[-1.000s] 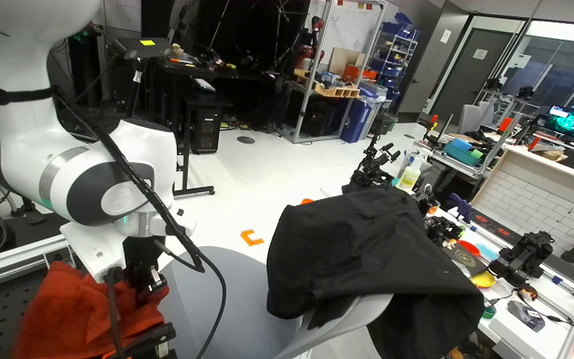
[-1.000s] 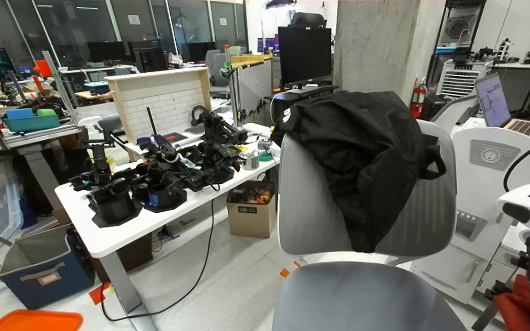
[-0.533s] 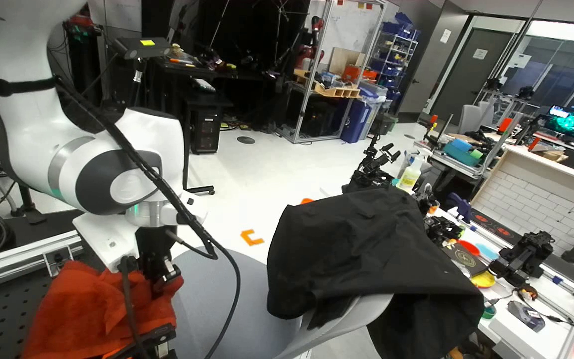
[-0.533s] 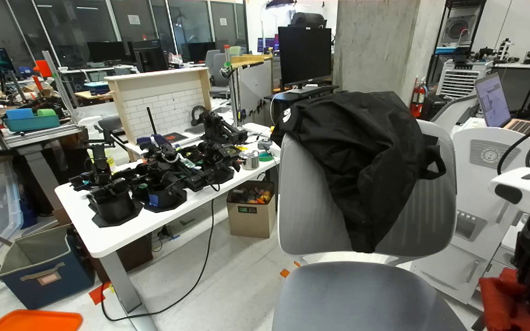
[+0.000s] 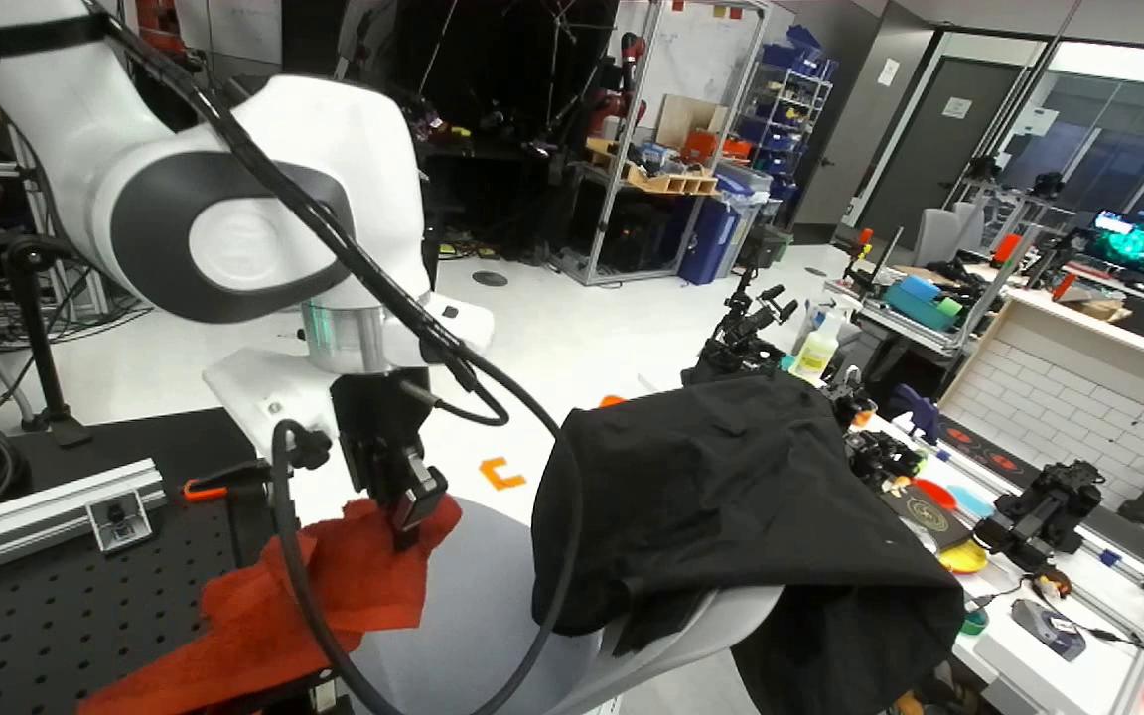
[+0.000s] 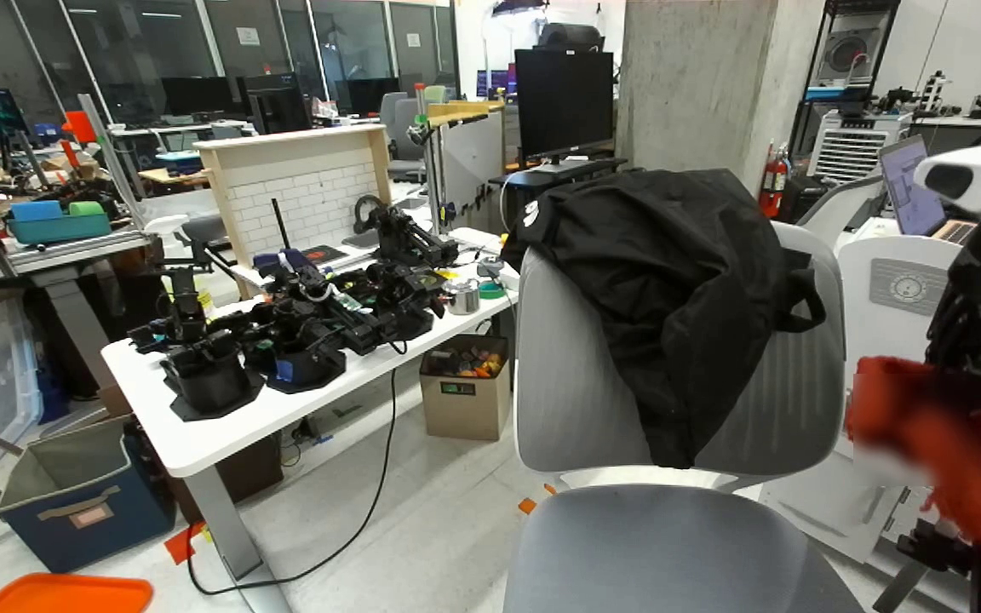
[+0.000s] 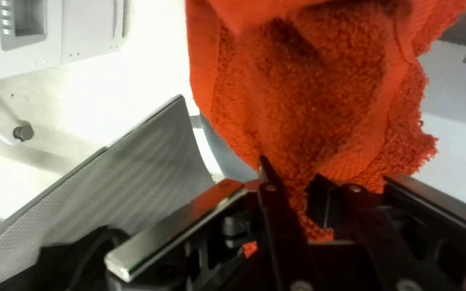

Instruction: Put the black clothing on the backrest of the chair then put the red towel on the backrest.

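Observation:
The black clothing (image 5: 701,487) hangs over the backrest of the grey chair (image 5: 741,616) in both exterior views. In an exterior view the clothing (image 6: 669,272) drapes down the middle of the chair's backrest (image 6: 571,392). My gripper (image 5: 411,526) is closed on a bunched part of the red towel (image 5: 363,571), beside the chair seat. The towel (image 6: 967,451) hangs down below the fingers, its lower part trailing over the black table. In the wrist view the towel (image 7: 306,93) passes between the fingers of my gripper (image 7: 289,173).
A black perforated table (image 5: 56,626) with a silver rail (image 5: 36,521) lies under the arm. A cable (image 5: 572,526) loops down from the arm in front of the chair. A white play kitchen (image 6: 899,315) stands behind the arm. A white table (image 6: 201,443) bears several small black robot arms.
My gripper has risen and moved toward the chair with the red towel in it. The towel is lifted and stretched out. The black clothing and chair have not moved.

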